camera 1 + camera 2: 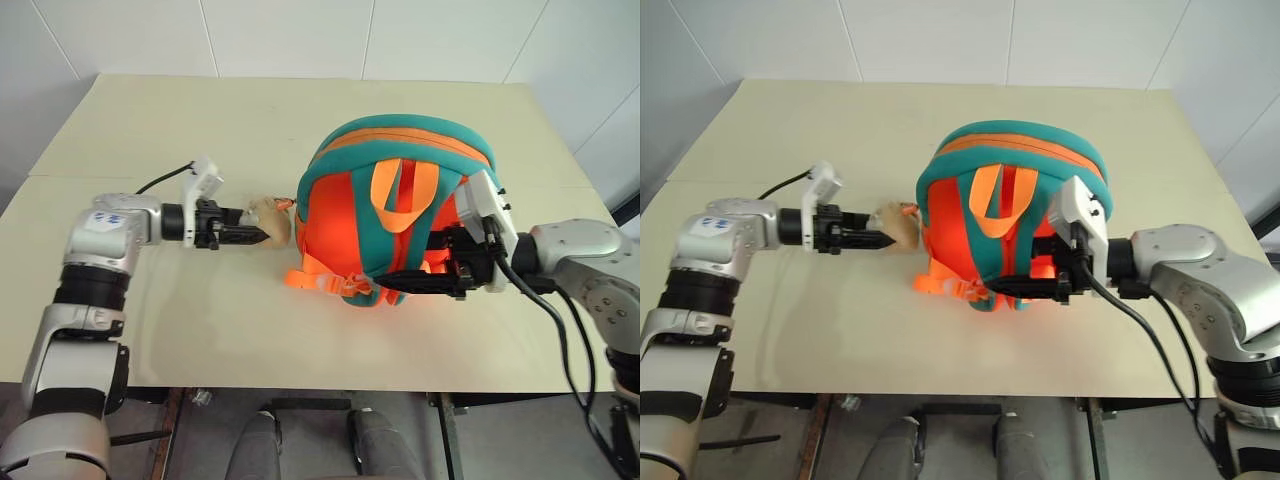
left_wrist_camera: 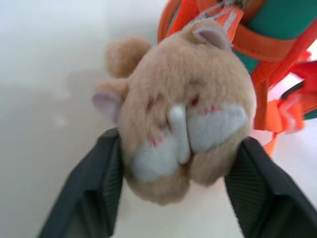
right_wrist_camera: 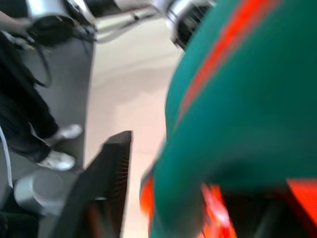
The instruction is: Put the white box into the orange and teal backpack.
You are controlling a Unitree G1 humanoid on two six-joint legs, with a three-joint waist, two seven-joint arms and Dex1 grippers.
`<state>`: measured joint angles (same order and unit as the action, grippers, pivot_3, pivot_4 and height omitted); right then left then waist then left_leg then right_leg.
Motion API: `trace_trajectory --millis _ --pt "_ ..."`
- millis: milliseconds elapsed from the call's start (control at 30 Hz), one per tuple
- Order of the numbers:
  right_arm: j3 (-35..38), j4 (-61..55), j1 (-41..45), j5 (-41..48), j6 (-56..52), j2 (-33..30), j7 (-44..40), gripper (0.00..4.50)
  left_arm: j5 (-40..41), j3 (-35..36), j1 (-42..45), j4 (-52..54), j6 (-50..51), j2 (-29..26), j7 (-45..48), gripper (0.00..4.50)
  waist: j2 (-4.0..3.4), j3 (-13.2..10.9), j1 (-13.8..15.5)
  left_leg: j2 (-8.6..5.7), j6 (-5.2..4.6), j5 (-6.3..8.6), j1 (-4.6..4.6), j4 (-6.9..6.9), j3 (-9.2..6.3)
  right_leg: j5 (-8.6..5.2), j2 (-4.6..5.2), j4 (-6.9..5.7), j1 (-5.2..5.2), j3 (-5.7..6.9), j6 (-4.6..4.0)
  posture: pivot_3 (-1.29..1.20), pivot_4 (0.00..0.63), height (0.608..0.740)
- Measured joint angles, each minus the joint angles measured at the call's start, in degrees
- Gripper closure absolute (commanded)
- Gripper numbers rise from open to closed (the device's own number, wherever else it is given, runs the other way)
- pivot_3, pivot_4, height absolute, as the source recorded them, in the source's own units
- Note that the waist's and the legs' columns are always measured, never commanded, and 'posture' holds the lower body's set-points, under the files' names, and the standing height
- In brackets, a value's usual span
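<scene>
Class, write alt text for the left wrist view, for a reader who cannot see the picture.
A tan plush toy sits between the left hand's two spread black fingers, above a pale table. Behind it hang the orange straps and teal edging of a backpack.
</scene>
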<state>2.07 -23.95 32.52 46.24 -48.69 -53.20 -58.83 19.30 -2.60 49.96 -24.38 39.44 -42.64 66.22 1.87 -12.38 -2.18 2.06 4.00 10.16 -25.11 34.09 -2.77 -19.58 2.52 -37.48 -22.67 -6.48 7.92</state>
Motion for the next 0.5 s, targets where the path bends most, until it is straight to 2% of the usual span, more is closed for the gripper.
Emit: trace_trajectory --millis 67,100,233,367,500 --pt "1.0 1.0 -1.2 -1.7 0.5 -3.9 -1.6 0.16 1.0 2.8 -1.9 2.6 -0.9 -1.5 0.0 0.09 0.0 0.0 0.2 -0.01 0.0 0.0 0.02 0.01 0.01 -0.01 0.03 0.01 0.02 0.0 -0.01 0.0 0.15 0.74" --pt "1.6 1.5 -2.0 -2.4 0.8 -5.6 -2.2 0.01 1.2 4.3 -3.2 3.7 -2.0 -2.0 -0.1 0.0 0.0 0.0 0.3 -0.01 0.0 0.0 0.03 0.01 0.03 -0.01 0.04 0.01 0.03 -0.01 -0.01 0.0 0.15 0.74" --pt "6.0 4.0 -4.5 -4.3 1.5 -11.2 -4.4 0.01 1.5 8.6 -6.7 4.1 -8.6 -1.9 -1.2 0.0 0.0 0.0 0.5 -0.03 0.0 0.0 0.03 0.06 0.05 0.0 0.06 0.01 0.04 -0.01 -0.01 0.0 0.15 0.74" --pt "14.1 5.2 -10.0 -4.8 2.0 -15.9 -6.6 0.01 2.5 11.8 -8.0 1.6 -14.4 -2.4 0.2 0.0 0.0 0.0 0.6 -0.03 -0.02 0.01 0.03 0.05 0.06 0.0 0.07 0.07 0.07 0.0 -0.01 0.0 0.15 0.74" --pt "24.6 6.3 -19.3 -7.1 2.1 -18.5 -10.0 0.01 3.0 14.3 -8.9 -1.6 -19.5 -2.8 1.5 0.0 -0.01 0.0 0.6 -0.03 -0.04 0.02 0.03 0.03 0.08 0.0 0.06 0.07 0.07 -0.01 -0.01 0.0 0.15 0.74"
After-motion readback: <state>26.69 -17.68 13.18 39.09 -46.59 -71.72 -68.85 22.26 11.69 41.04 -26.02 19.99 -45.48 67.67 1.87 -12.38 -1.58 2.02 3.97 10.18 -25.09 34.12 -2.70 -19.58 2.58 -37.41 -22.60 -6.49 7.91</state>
